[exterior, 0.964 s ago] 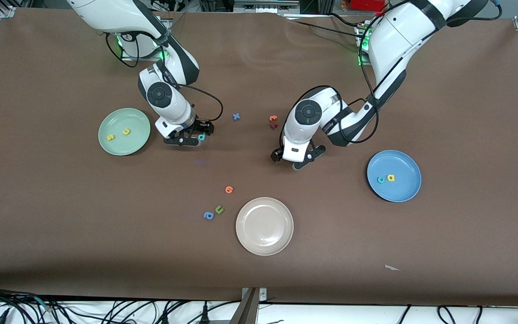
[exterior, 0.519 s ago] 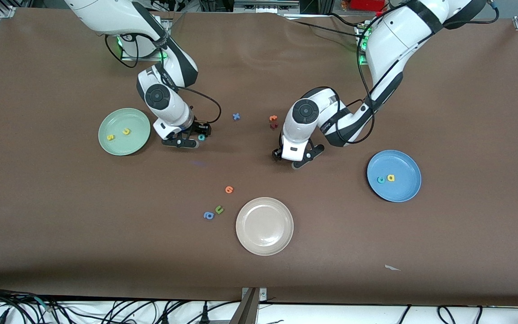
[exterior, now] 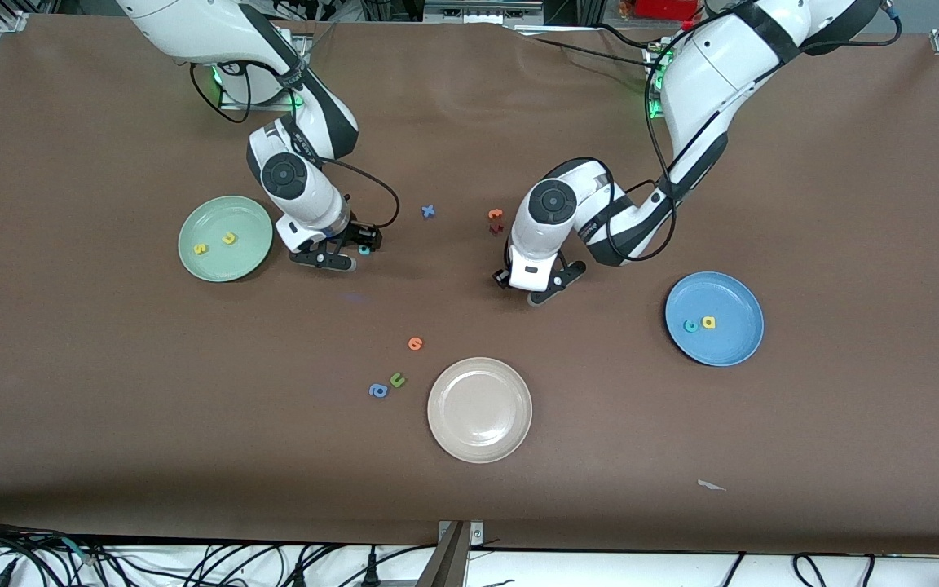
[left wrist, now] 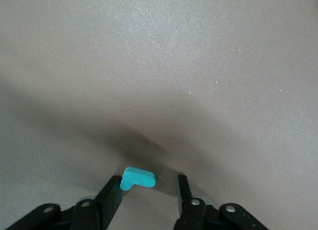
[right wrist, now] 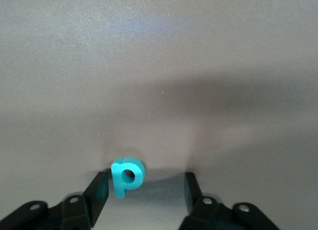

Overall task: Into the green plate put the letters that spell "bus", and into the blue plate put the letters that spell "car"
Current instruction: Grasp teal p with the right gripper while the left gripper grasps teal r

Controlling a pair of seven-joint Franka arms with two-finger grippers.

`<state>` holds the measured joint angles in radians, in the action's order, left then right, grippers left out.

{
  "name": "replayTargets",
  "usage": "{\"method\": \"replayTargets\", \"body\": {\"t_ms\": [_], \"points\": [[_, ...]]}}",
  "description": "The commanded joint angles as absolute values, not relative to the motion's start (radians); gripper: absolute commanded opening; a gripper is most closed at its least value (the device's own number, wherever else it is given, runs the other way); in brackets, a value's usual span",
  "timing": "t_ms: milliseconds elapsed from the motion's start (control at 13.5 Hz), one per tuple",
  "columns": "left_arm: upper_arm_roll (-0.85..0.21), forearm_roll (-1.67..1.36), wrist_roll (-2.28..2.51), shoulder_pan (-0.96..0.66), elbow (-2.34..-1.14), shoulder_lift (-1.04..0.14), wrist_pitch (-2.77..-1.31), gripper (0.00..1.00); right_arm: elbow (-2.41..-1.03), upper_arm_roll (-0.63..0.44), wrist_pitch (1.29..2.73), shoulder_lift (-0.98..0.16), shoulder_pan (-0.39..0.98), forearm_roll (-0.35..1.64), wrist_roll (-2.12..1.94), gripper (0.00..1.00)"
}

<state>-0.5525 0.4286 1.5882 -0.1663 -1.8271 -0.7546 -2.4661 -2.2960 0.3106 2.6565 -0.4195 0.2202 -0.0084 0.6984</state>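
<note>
Two end effectors are down at the table, each with a teal letter between its fingers.

Your right end effector (exterior: 346, 249) sits just beside the green plate (exterior: 233, 262), on the side toward the middle of the table. Its fingers are spread. The teal b (right wrist: 127, 176) lies between them and touches one finger (right wrist: 99, 192), with a clear gap to the other. The green plate already holds the yellow s (exterior: 200, 249) and the yellow u (exterior: 228, 238).

Your left end effector (exterior: 523, 289) is low over the table, between the two colored plates and closer to the blue plate (exterior: 732, 352). Its fingers are also apart, not pinching. The teal r (left wrist: 137, 179) rests against one finger (left wrist: 112, 190), and a gap separates it from the other. The blue plate holds the teal c (exterior: 690, 325) and the yellow a (exterior: 708, 322), side by side.

Loose on the table you have a blue x (exterior: 429, 211), an orange letter (exterior: 495, 214) touching a dark red letter (exterior: 495, 227), a second orange letter (exterior: 415, 343), an olive-green u (exterior: 397, 380) and a blue a (exterior: 378, 390). The last two lie just beside the cream-white plate (exterior: 479, 410), which is the plate nearest the front camera.
</note>
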Motion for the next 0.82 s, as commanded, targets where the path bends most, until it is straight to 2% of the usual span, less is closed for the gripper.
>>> {"method": "replayTargets", "body": {"t_ms": [0, 297, 445, 519, 668, 742], "points": [[-0.543, 0.479, 1.621, -0.173, -1.832, -0.759, -2.480, 0.43, -2.283, 0.308, 2.669, -0.434, 0.229, -0.023, 0.724, 0.61], [-0.541, 0.480, 1.615, -0.173, -1.832, -0.764, -2.480, 0.39, -2.283, 0.308, 2.666, -0.434, 0.227, -0.025, 0.723, 0.20], [-0.541, 0.482, 1.612, -0.172, -1.830, -0.767, -2.480, 0.41, -2.283, 0.308, 2.665, -0.434, 0.226, -0.025, 0.723, 0.08], [-0.540, 0.480, 1.612, -0.170, -1.830, -0.767, -2.480, 0.45, -2.283, 0.308, 2.663, -0.433, 0.225, -0.023, 0.723, 0.06], [-0.537, 0.480, 1.614, -0.167, -1.830, -0.767, -2.480, 0.45, -2.284, 0.308, 2.645, -0.407, 0.222, -0.023, 0.727, 0.06], [-0.535, 0.480, 1.618, -0.167, -1.829, -0.767, -2.480, 0.45, -2.283, 0.304, 2.579, -0.373, 0.219, -0.021, 0.732, 0.06]]}}
